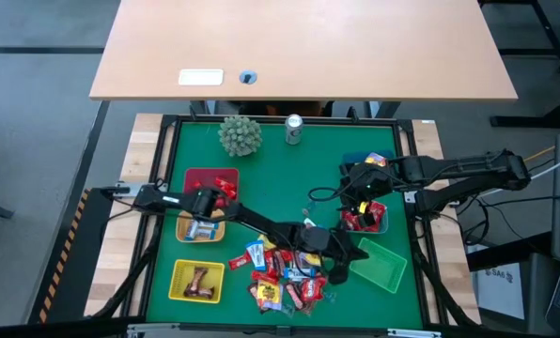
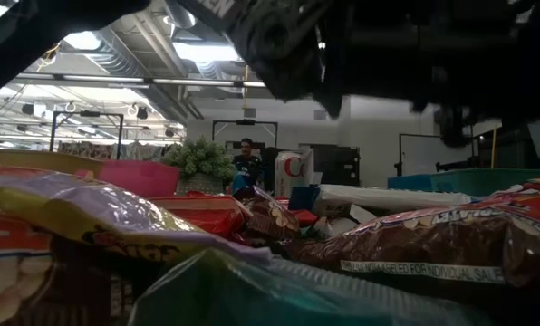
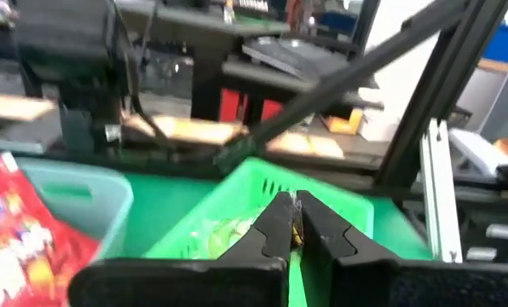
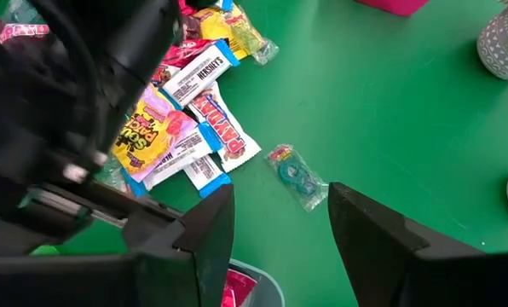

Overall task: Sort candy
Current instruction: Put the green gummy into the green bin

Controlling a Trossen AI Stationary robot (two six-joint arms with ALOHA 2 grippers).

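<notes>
Two hands: left hand (image 3: 293,223) pinching candy (image 3: 297,232) over green basket (image 3: 262,183); right hand (image 4: 279,226) spread.

the left arm (image 1: 261,223) is covering part of the candy (image 1: 282,282) pile; a tiny blurred sweet (image 3: 297,234) is showing between the left gripper (image 3: 295,223) fingers.

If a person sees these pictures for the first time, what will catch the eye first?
First, the bright candy heaped on the green mat's near edge. The left gripper is shut on a small sweet over the green basket beside the heap. The right gripper hangs open above the light blue basket holding red candy.
</notes>
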